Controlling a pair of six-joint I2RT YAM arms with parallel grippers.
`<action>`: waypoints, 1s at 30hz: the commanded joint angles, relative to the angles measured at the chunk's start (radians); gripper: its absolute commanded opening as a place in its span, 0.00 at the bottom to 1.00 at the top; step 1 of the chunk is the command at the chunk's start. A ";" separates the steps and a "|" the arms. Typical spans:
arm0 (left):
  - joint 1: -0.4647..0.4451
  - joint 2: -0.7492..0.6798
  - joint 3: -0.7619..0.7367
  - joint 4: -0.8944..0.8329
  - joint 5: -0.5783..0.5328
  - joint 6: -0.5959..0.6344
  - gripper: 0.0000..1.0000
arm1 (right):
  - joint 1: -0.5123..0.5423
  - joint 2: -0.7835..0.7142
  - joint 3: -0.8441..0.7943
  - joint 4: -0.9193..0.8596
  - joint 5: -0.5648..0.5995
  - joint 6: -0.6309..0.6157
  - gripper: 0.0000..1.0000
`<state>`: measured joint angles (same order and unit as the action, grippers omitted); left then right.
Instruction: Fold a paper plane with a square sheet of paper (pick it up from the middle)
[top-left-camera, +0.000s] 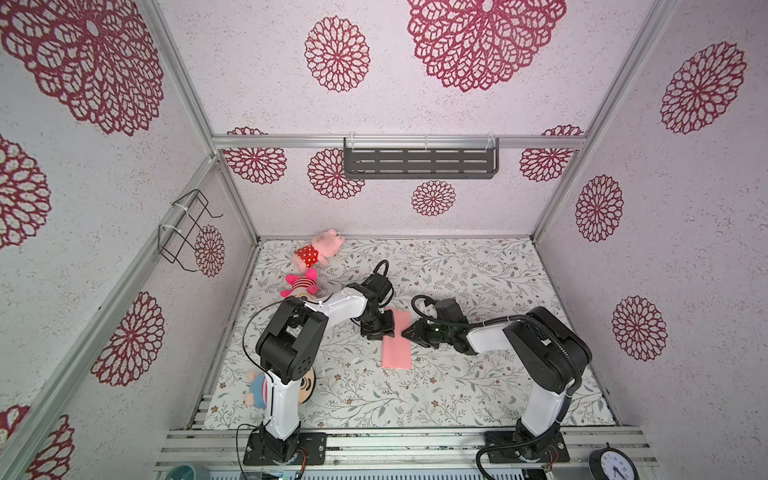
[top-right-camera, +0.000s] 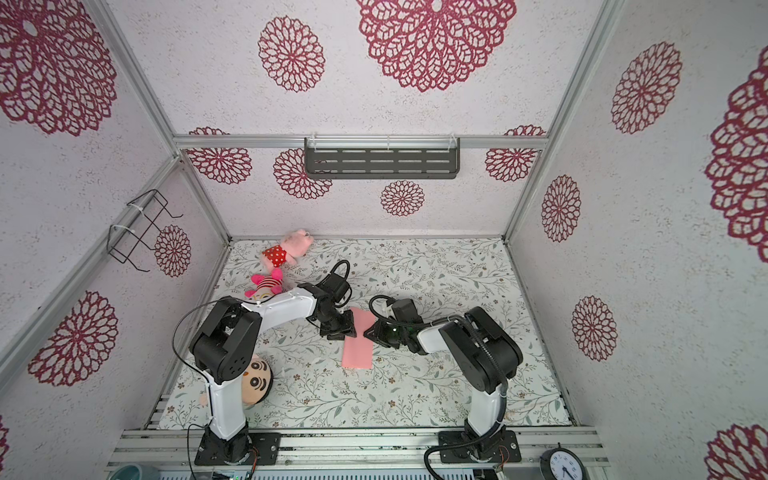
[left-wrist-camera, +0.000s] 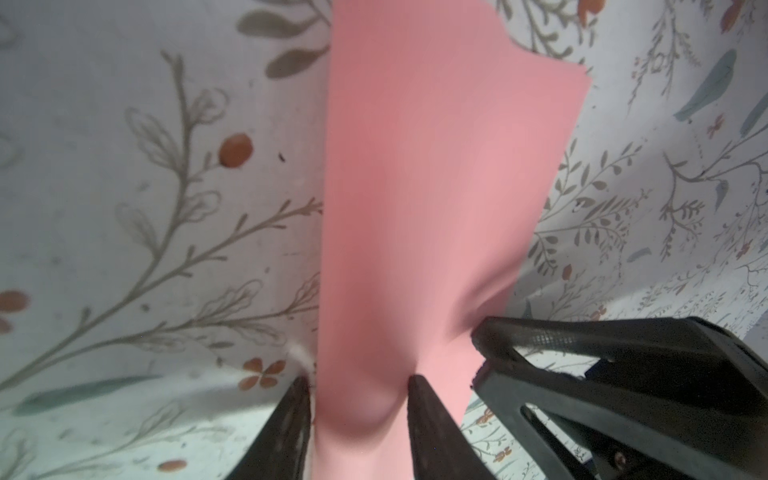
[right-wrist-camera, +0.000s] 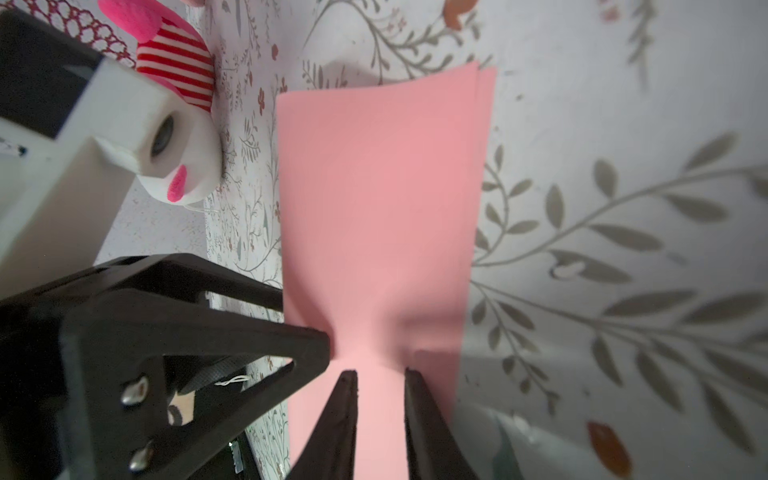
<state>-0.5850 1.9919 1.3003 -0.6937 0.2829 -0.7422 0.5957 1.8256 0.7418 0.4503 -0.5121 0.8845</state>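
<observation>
The square sheet of paper (top-left-camera: 397, 349) (top-right-camera: 358, 351) lies mid-table as a long light pink strip, folded in half; two layers show at its far edge in the right wrist view (right-wrist-camera: 382, 187). My left gripper (top-left-camera: 385, 331) (top-right-camera: 348, 330) comes down on its left edge and pinches it, so the paper (left-wrist-camera: 415, 187) bulges up between the jaws of the left gripper (left-wrist-camera: 361, 380). My right gripper (top-left-camera: 405, 332) (top-right-camera: 368, 331) meets it from the right, jaws drawn close with pink paper between them (right-wrist-camera: 380, 372). The two grippers' tips nearly touch. No paper plane is in view.
Two pink plush toys (top-left-camera: 318, 249) (top-left-camera: 301, 284) lie at the back left. A boy doll (top-right-camera: 255, 380) sits by the left arm's base. A dark shelf (top-left-camera: 419, 162) hangs on the back wall, a wire rack (top-left-camera: 187, 228) on the left wall. A clock (top-left-camera: 615, 463) stands at the front right.
</observation>
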 joint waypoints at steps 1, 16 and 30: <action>-0.036 0.108 -0.048 -0.126 -0.057 0.011 0.43 | 0.004 0.025 0.011 -0.167 0.071 -0.060 0.25; 0.062 -0.207 0.006 0.024 0.072 -0.031 0.48 | 0.005 0.064 0.064 -0.321 0.125 -0.088 0.23; 0.049 -0.106 -0.096 0.229 0.286 -0.051 0.15 | 0.006 0.095 0.070 -0.335 0.129 -0.062 0.21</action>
<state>-0.5262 1.8671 1.2022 -0.5060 0.5266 -0.7986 0.5976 1.8462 0.8421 0.2657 -0.4984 0.8314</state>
